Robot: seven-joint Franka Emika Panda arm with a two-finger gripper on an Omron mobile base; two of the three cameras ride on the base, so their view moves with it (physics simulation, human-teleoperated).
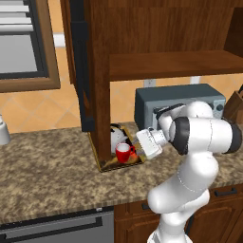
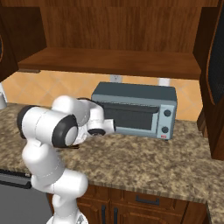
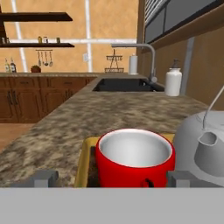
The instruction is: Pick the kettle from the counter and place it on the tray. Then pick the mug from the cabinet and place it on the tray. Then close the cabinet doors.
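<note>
The red mug (image 3: 134, 159) stands upright on the yellow-rimmed tray (image 3: 85, 162), between the fingertips of my gripper (image 3: 111, 178). The jaws stand open, wider than the mug, and hold nothing. The white-grey kettle (image 3: 201, 148) sits on the tray right beside the mug. From the left base view, the tray (image 1: 105, 164) lies on the granite counter (image 1: 47, 161) under the cabinet (image 1: 156, 28), carrying the kettle (image 1: 116, 135) and the mug (image 1: 125, 153), with my white hand just right of the mug. Both cabinet doors (image 1: 81, 71) (image 2: 215, 57) stand open.
A grey toaster oven (image 1: 180, 104) stands on the counter behind my arm. A white bottle (image 3: 173, 82) and a sink faucet (image 3: 144, 52) lie further along the counter. A white cylinder (image 1: 2, 130) sits at the far left. Drawer fronts (image 2: 144, 201) run below.
</note>
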